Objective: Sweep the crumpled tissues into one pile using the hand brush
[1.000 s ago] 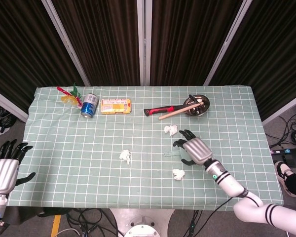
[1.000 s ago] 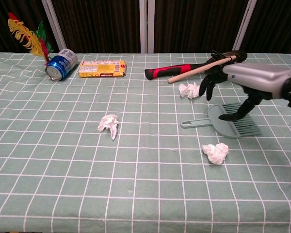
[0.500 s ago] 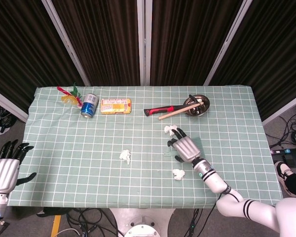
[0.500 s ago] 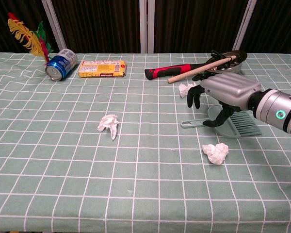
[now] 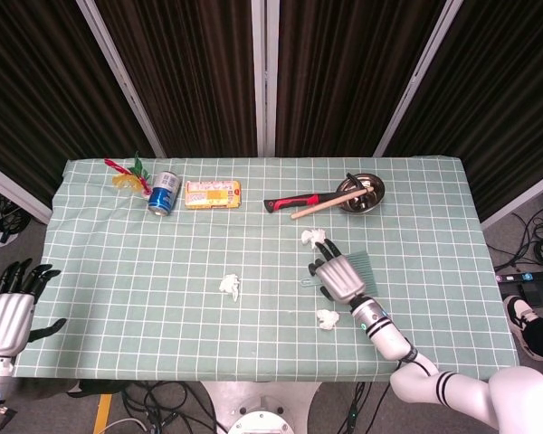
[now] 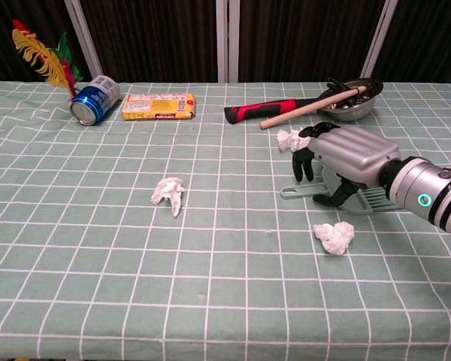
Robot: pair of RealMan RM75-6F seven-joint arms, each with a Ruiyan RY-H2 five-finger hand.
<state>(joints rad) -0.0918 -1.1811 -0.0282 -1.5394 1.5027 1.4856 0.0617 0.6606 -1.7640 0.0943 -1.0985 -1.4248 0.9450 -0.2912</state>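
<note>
The teal hand brush (image 6: 295,192) lies flat at centre right, its bristles (image 5: 361,262) pointing right. My right hand (image 6: 347,160) hovers low over its body with fingers spread downward and the thumb by the handle; I see no grip on it. Three crumpled tissues lie apart: one (image 6: 289,139) just beyond the hand, one (image 6: 334,237) in front of the brush, one (image 6: 168,192) at mid table. In the head view they show as the far tissue (image 5: 313,238), the near tissue (image 5: 327,317) and the middle tissue (image 5: 230,285). My left hand (image 5: 6,313) hangs open off the table's left front corner.
Along the far side lie a red-and-black hammer (image 5: 290,202), a wooden stick (image 5: 318,206) leaning into a metal bowl (image 5: 363,193), a yellow packet (image 5: 212,193), a blue can (image 5: 164,193) and a feather toy (image 5: 127,174). The green checked cloth (image 5: 118,271) covers the table.
My right hand has moved lower over the brush body near the handle. The tissues, the brush and my left hand have stayed put.
</note>
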